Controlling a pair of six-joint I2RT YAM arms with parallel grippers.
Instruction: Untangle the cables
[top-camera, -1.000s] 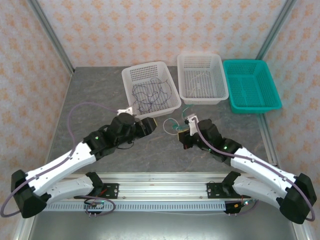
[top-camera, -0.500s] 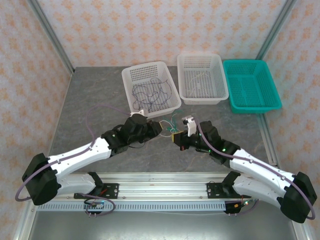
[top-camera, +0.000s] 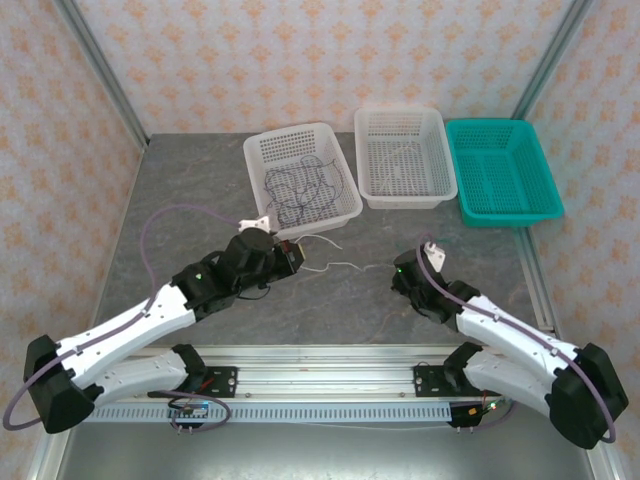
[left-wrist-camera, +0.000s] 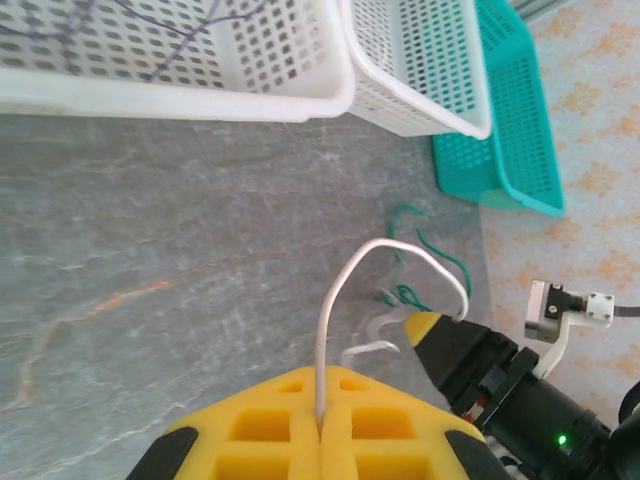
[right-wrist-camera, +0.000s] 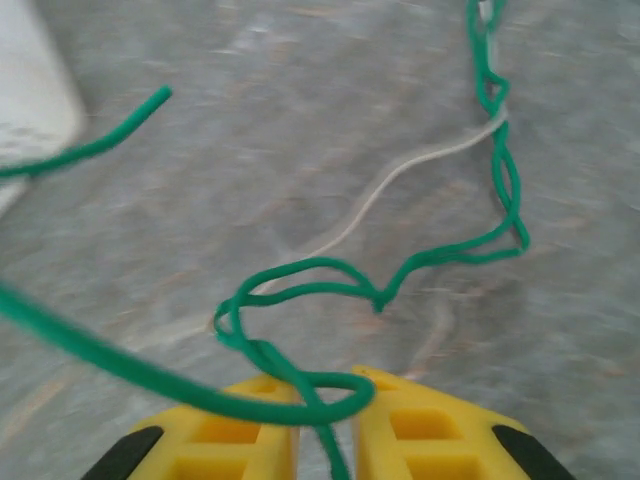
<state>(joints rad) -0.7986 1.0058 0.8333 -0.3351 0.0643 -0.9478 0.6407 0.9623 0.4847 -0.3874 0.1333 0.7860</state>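
Note:
My left gripper (top-camera: 297, 256) (left-wrist-camera: 322, 378) is shut on the white cable (left-wrist-camera: 338, 290), which arcs up and away over the table toward my right gripper (top-camera: 401, 268). In the top view the white cable (top-camera: 335, 266) lies stretched between the two grippers. In the right wrist view the right gripper (right-wrist-camera: 325, 385) stands slightly open. The teal-green cable (right-wrist-camera: 430, 258) loops over its yellow fingertips (right-wrist-camera: 420, 415) and runs down through the gap. The green cable (left-wrist-camera: 440, 250) twists round the white one near the right fingers. Dark cables (top-camera: 300, 188) lie in the left white basket (top-camera: 258, 152).
Three baskets stand in a row at the back: the left white one, a middle white basket (top-camera: 440, 150) and a teal basket (top-camera: 545, 165). Grey tabletop (top-camera: 190, 190) lies bare to the left of the baskets. Patterned walls enclose the table.
The left gripper closed on the white cable and drew back left. The right arm pulled back right and its jaws parted a little. The white cable now stretches between them.

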